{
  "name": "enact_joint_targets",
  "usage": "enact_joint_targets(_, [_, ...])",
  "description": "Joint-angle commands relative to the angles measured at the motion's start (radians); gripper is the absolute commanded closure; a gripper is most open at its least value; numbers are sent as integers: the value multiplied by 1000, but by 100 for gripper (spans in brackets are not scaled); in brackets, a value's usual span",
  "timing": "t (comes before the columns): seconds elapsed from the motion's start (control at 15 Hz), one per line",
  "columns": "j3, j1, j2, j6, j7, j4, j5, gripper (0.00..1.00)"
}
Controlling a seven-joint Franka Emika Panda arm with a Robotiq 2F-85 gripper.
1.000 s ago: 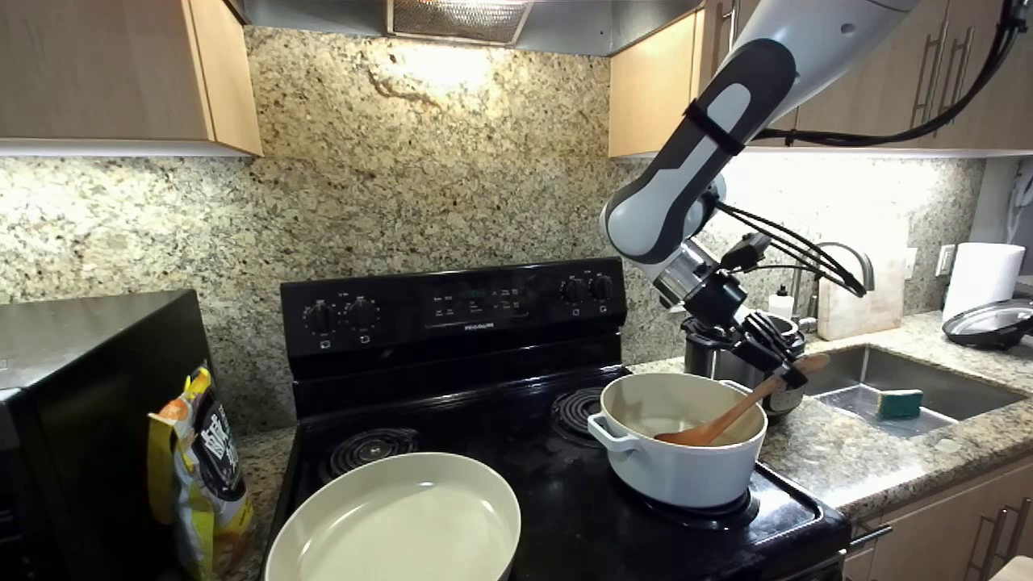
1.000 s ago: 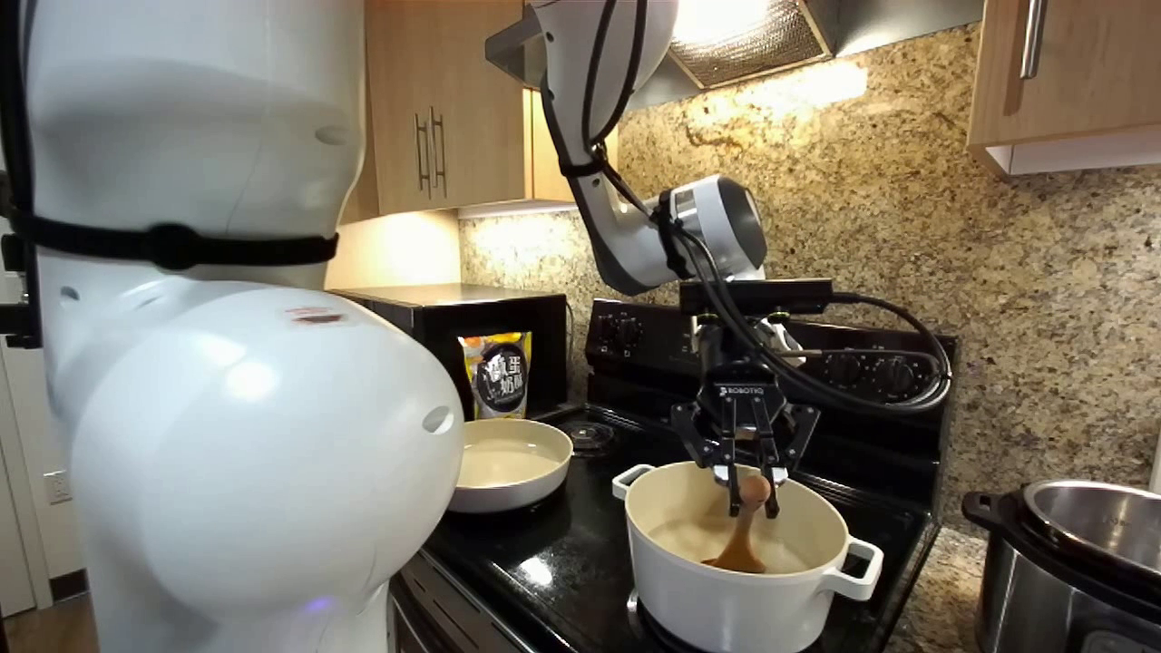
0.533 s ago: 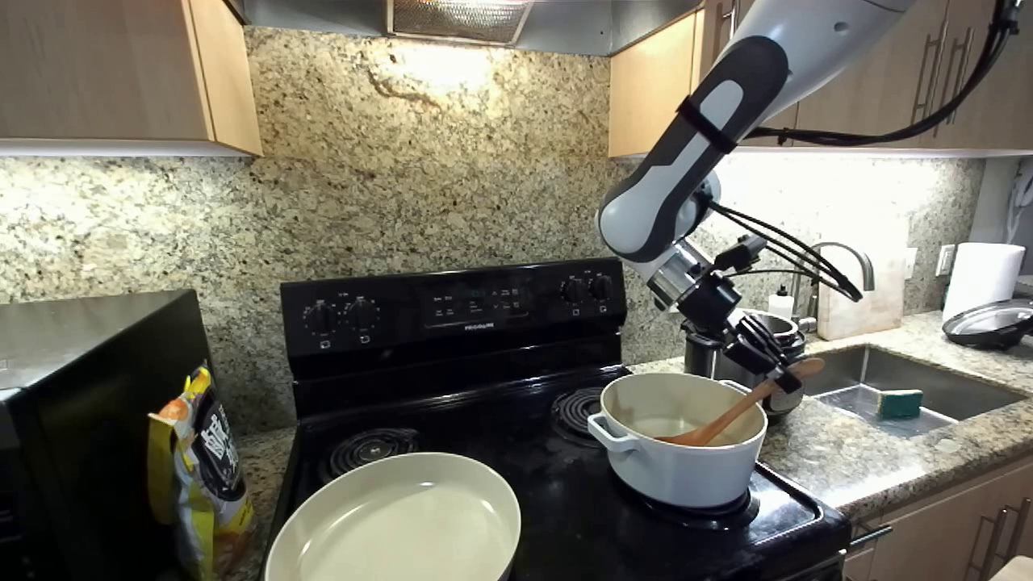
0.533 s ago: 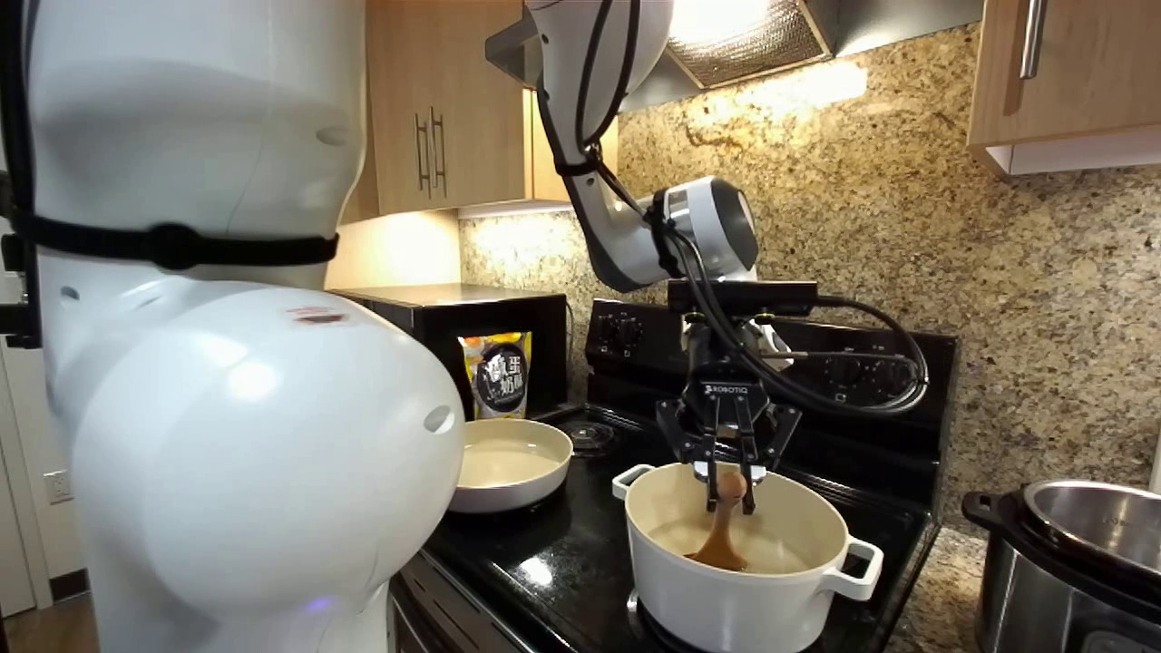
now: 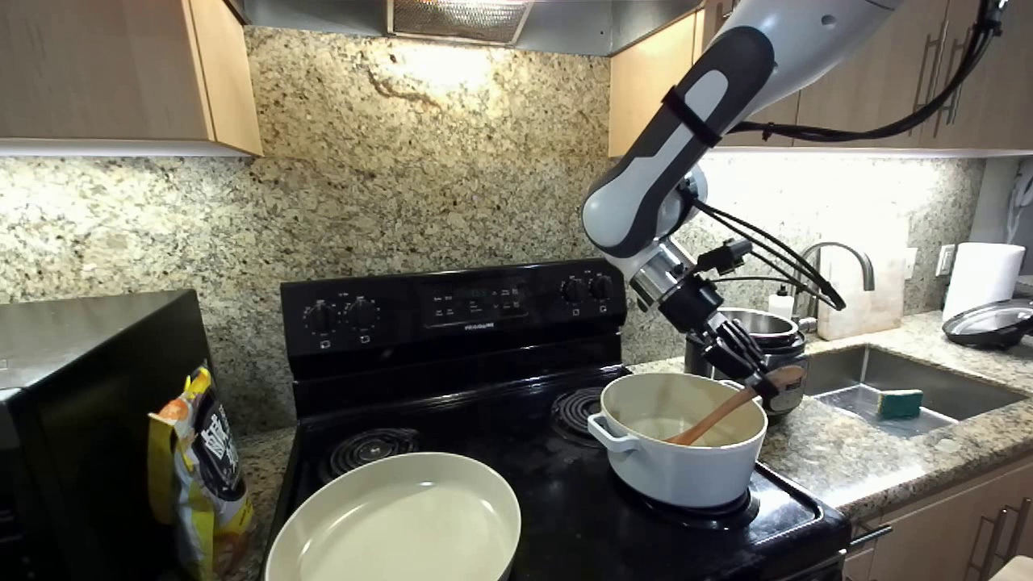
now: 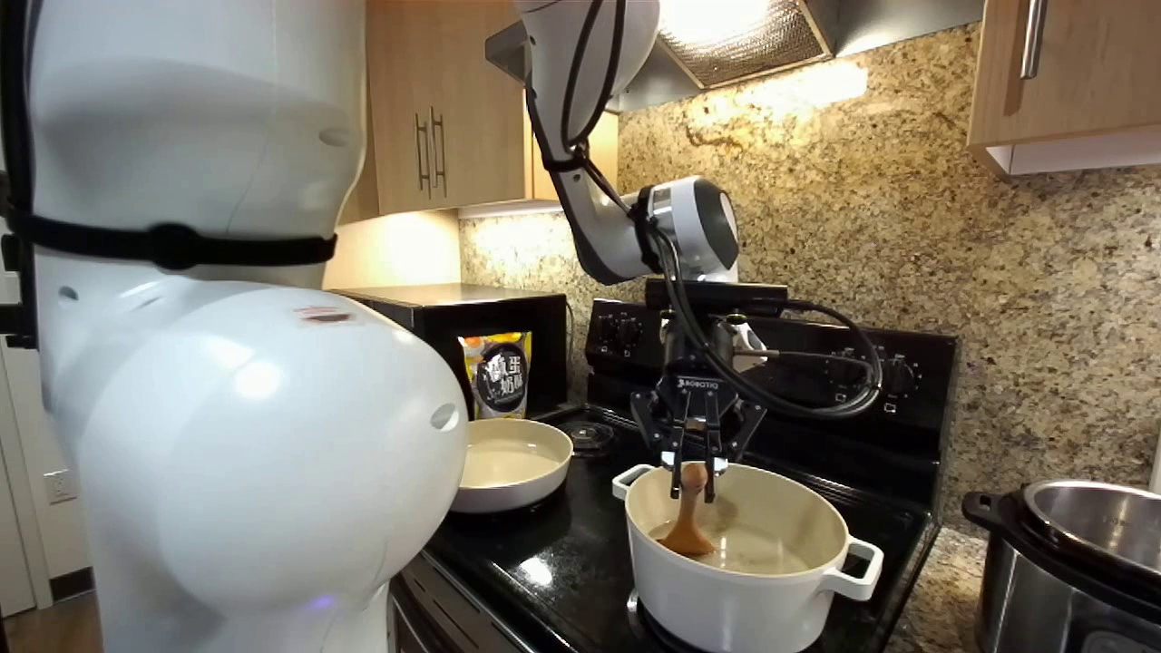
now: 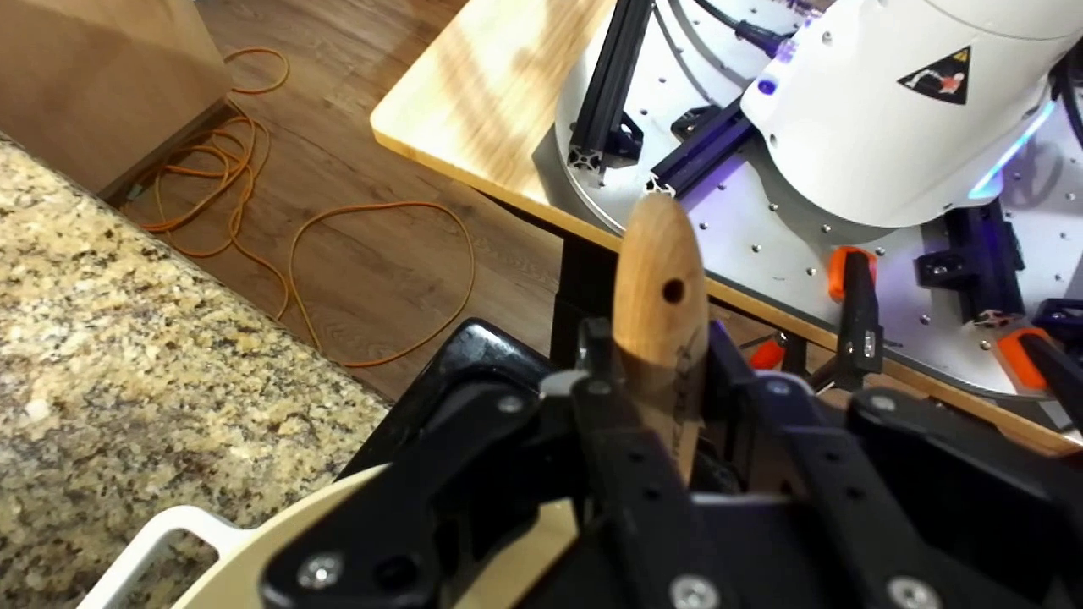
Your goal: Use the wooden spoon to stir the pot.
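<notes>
The white pot [image 5: 682, 476] [image 6: 726, 603] sits on a burner of the black stove. The wooden spoon [image 5: 714, 417] [image 6: 687, 537] leans inside it, handle slanting up past the rim, its head low against the near wall and partly hidden by the rim. Above the pot, my gripper [image 5: 765, 386] [image 6: 693, 490] is shut on the upper handle in both exterior views. Seen from the wrist, the gripper [image 7: 660, 338] has the handle between its fingertips, and the holed handle end sticks out beyond them. Only a cream edge and a white side handle [image 7: 161, 541] of the pot show there.
A wide cream pan [image 5: 403, 516] occupies the stove near the pot. The shiny steel pot [image 6: 1043, 580] stands on the counter beside the stove. A snack bag [image 5: 214, 476] leans by the black microwave [image 5: 81, 420]. Granite counter [image 7: 169, 338] borders the pot.
My gripper has moved left in both exterior views, carrying the spoon with it. The spoon's head has slid across the pot's floor toward its near wall. The pot has stayed in place.
</notes>
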Motion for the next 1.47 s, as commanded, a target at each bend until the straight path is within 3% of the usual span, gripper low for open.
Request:
enact_joint_targets(0.0, [1, -2, 16, -13, 27, 21, 20, 92])
enact_joint_targets(0.4, [-19, -18, 19, 9, 32, 32, 1, 92])
enact_joint_targets(1.0, [-35, -29, -12, 33, -5, -44, -1, 92])
enact_joint_targets(1.4, [-33, -26, 21, 50, -7, -12, -7, 92])
